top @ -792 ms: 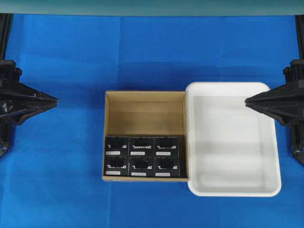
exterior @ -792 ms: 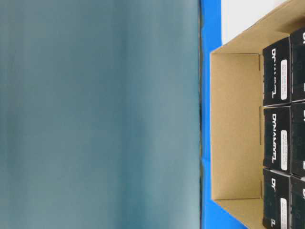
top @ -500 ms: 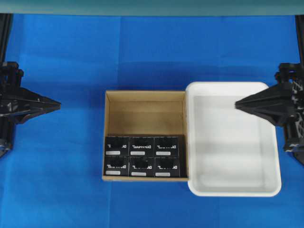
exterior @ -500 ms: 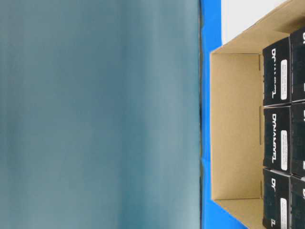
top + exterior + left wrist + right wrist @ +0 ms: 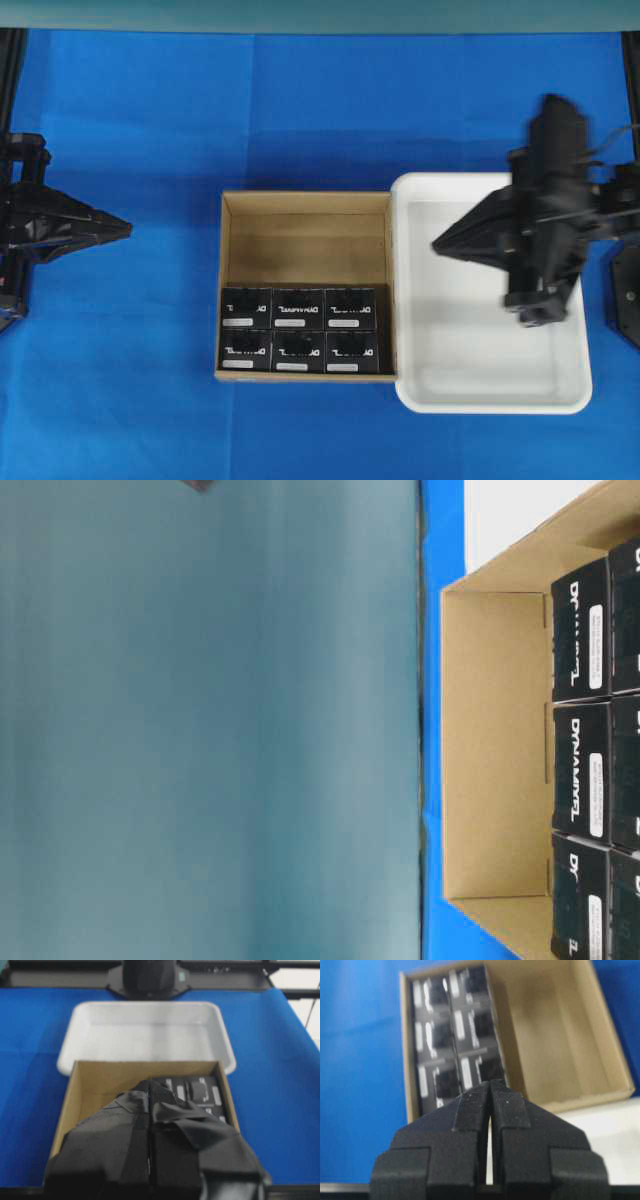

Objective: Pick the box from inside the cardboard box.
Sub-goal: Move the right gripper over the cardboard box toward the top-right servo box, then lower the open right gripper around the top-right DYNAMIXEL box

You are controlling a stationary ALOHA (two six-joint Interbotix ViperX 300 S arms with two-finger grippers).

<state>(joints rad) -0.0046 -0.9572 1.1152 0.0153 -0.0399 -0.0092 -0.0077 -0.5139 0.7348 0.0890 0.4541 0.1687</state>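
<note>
Overhead view: six boxes [image 5: 349, 308] fill the carton's [image 5: 305, 203] near half, rear half bare. Right gripper [image 5: 440, 244], tips pressed together, hangs over the tray [image 5: 490, 405] beside the carton; left gripper [image 5: 125, 227] likewise closed, well apart. We should spread the tips before descending squarely.

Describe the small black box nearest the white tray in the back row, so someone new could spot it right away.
In the overhead view, find the brown cardboard box in the middle of the blue cloth, touching the white tray. Six small black boxes fill its near half in two rows of three. Yours is the black box in the row beside the carton's bare floor, at the tray end.
</note>
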